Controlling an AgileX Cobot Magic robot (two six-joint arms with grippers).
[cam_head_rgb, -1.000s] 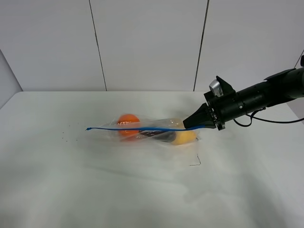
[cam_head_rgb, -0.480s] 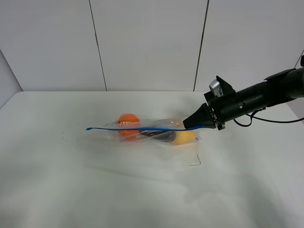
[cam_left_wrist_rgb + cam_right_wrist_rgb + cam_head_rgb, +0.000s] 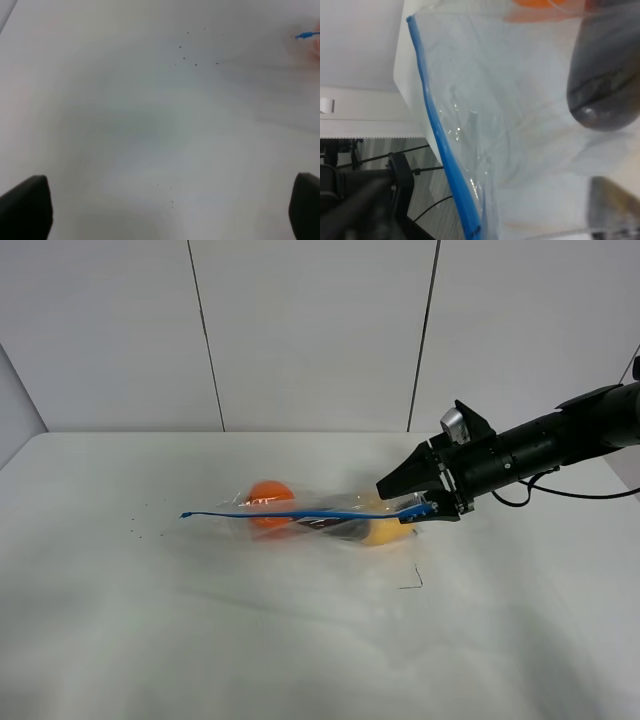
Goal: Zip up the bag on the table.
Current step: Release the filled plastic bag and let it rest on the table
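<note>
Only partly seen, bag contents blurred, right pincer parted at zip end — left pincer fingertips wide, cropped.

Left gripper's fingers cropped at frame corners; bag blurred, overflowing right-wrist view.

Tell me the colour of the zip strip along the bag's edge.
Blue. The zip strip on the clear bag shows best in the right wrist view.

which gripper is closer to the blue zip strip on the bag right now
Right. The right gripper stands open around the zip strip's right end on the bag. The left gripper is out of the high view; its wrist camera shows only the strip's far tip.
</note>
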